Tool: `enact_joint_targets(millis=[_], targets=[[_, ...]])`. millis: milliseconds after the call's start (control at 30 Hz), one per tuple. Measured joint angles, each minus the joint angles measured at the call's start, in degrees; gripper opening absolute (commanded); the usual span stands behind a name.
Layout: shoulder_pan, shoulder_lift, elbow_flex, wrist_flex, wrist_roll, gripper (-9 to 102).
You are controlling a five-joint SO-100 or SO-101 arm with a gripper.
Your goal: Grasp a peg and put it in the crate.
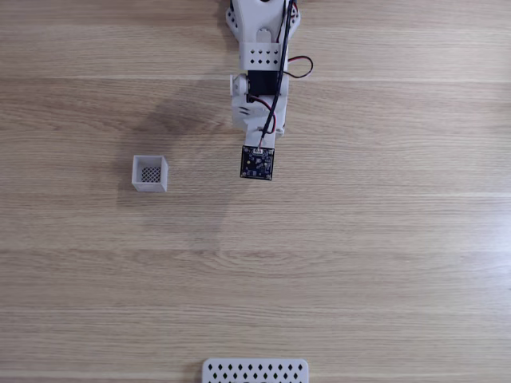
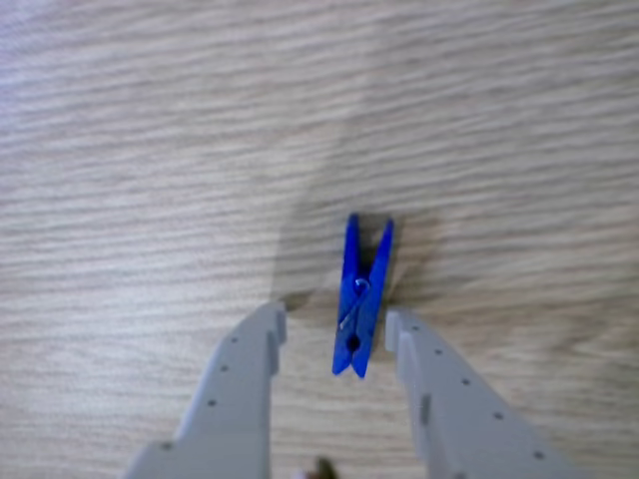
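Here's the arm (image 1: 259, 76) in the fixed view, reaching down from the top edge over a pale wooden table (image 1: 383, 263), white segments stacked one below the other, black and red wires looping along its side. At its tip sits a small dark circuit board (image 1: 257, 163), and that board hides whatever lies under it from this angle.

Over to the left in that view, well apart from the arm, stands the crate (image 1: 150, 173): small, white, square, open on top, dark mesh at the bottom. Nothing is in it.

At the bottom edge, a flat white panel (image 1: 255, 371) with diamond holes pokes into the picture.

Now the other view, looking straight down past the pincer (image 2: 334, 324). The two grey fingers (image 2: 245, 384) come up from the bottom edge, spread wide, and the peg (image 2: 361, 294) lies flat on the table right between their tips (bright blue, slim, its forked end pointing away toward the top of the picture). Its near end sits in the gap, closer to the finger on the right of this view. Whether it touches that finger, I cannot tell; the left one stands clear of it. A soft shadow darkens the wood around the peg.
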Motion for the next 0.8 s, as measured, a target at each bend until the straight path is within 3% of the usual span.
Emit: enact_joint_targets(millis=[200, 400, 633, 800], targets=[[0.0, -0.2, -0.2, -2.2, 0.0, 14], [0.0, 2.7, 4.2, -4.3, 0.0, -3], [0.1, 10.5, 7.8, -4.7, 0.0, -1], [0.1, 19.1, 7.8, -13.3, 0.0, -1]])
